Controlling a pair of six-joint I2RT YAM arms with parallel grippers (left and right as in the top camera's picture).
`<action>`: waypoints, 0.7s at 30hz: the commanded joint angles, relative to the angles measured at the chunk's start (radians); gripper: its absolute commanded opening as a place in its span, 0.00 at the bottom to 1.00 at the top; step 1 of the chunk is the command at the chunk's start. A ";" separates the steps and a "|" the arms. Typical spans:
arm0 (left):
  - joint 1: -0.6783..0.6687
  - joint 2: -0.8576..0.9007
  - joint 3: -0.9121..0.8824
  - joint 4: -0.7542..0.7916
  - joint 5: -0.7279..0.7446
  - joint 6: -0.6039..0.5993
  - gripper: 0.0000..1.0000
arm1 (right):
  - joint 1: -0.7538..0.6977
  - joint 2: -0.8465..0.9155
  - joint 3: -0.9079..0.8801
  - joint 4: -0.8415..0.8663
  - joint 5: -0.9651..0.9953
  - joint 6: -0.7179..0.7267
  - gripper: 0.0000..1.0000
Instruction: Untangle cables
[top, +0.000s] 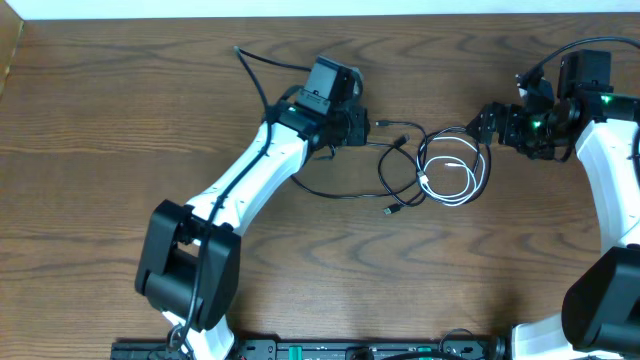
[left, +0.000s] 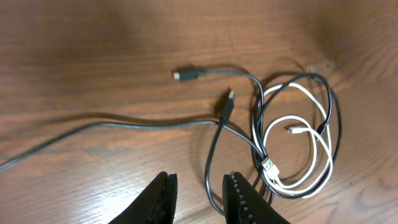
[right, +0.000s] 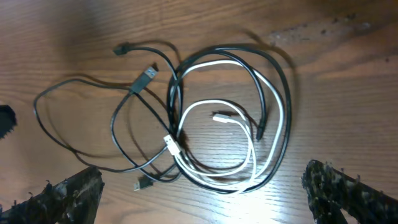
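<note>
The cables lie in one tangled heap on the wooden table between my two grippers. The white cable (top: 450, 200) forms loops inside a black cable's (top: 390, 175) wider coil. In the left wrist view the white cable's plug (left: 270, 167) sits just right of my fingers, and the black cable (left: 329, 99) rings it. My left gripper (left: 199, 200) is open a modest gap and holds nothing; a black strand lies on the table under that gap. My right gripper (right: 205, 199) stands wide open just short of the white cable (right: 221, 182) and black cable (right: 283, 74), touching neither.
One thin black strand (left: 93, 124) trails away from the heap across the table toward the left arm (top: 250, 175). Loose black plugs (right: 146, 76) lie at the heap's edge. The right arm (top: 600, 150) stands at the table's right side.
</note>
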 joint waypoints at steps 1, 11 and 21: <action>-0.028 0.037 0.011 -0.014 0.055 -0.013 0.31 | -0.005 -0.001 0.011 -0.006 0.027 -0.002 0.99; -0.116 0.125 0.008 -0.014 0.040 -0.013 0.35 | -0.005 0.000 0.011 -0.003 0.039 -0.002 0.99; -0.123 0.198 0.008 -0.014 0.040 -0.013 0.35 | -0.003 0.000 0.011 -0.001 0.038 -0.002 0.99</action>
